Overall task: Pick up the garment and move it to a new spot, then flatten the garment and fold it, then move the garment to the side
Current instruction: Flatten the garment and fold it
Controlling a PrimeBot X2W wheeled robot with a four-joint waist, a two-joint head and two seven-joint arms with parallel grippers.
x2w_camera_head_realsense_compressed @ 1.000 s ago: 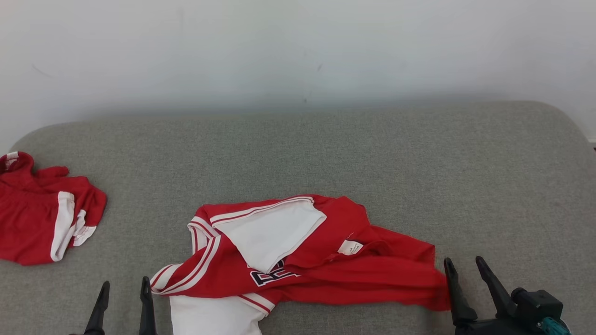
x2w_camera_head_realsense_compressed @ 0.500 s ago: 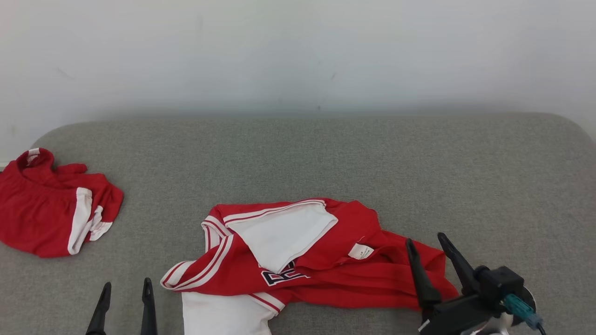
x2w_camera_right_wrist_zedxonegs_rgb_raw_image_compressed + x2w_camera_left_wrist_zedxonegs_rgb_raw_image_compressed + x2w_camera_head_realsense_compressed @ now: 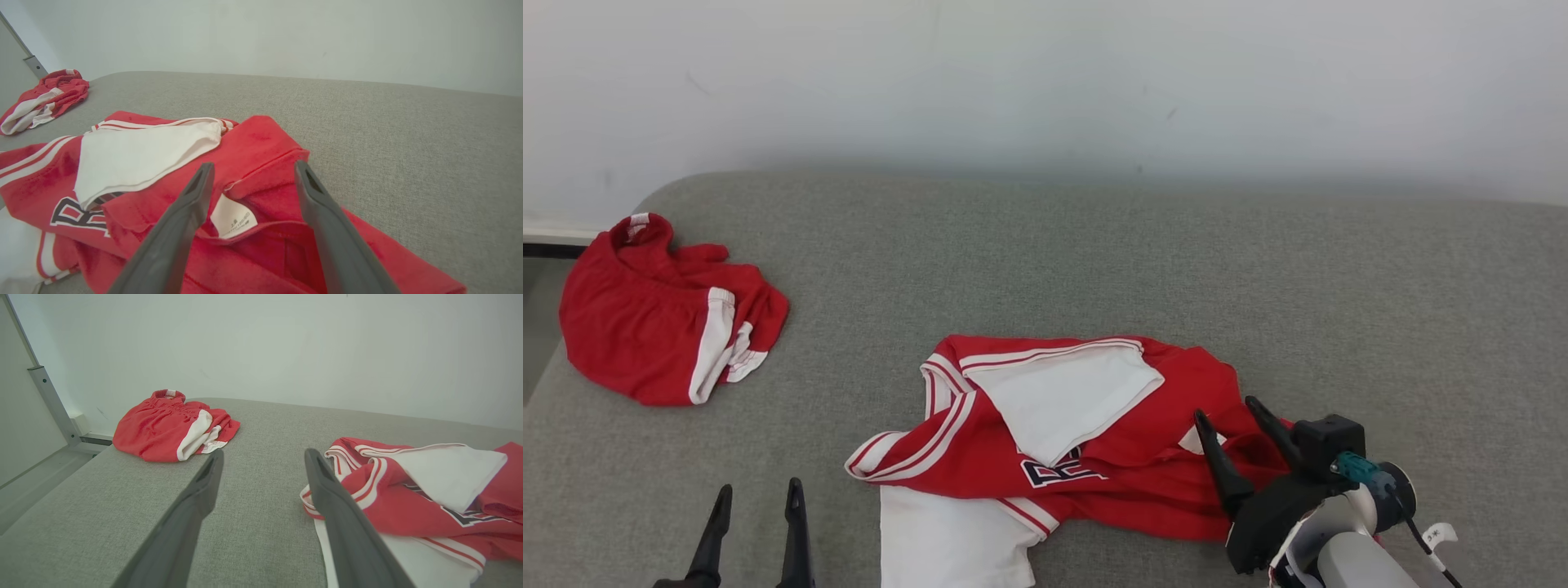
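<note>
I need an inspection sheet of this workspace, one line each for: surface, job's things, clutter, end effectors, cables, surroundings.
Surface: grey cushion, bare apart from the clothes.
Job's things: jersey, crumpled, near the front edge, label showing.
Clutter: shorts, bunched, far left.
End effectors: left end effector open, beside the jersey, not touching; right end effector open, fingers astride the label, holding nothing.
Cables: cable with a white tag at the right wrist.
Surroundings: white wall; metal rail at the left.

The garment (image 3: pixel 980 457) was seen as soft, matt red and white cloth. The tabletop (image 3: pixel 1094 261) was covered in coarse grey woven fabric. The fingers (image 3: pixel 179 232) of the right pincer (image 3: pixel 254 164) were rendered in smooth, matt dark plastic.
</note>
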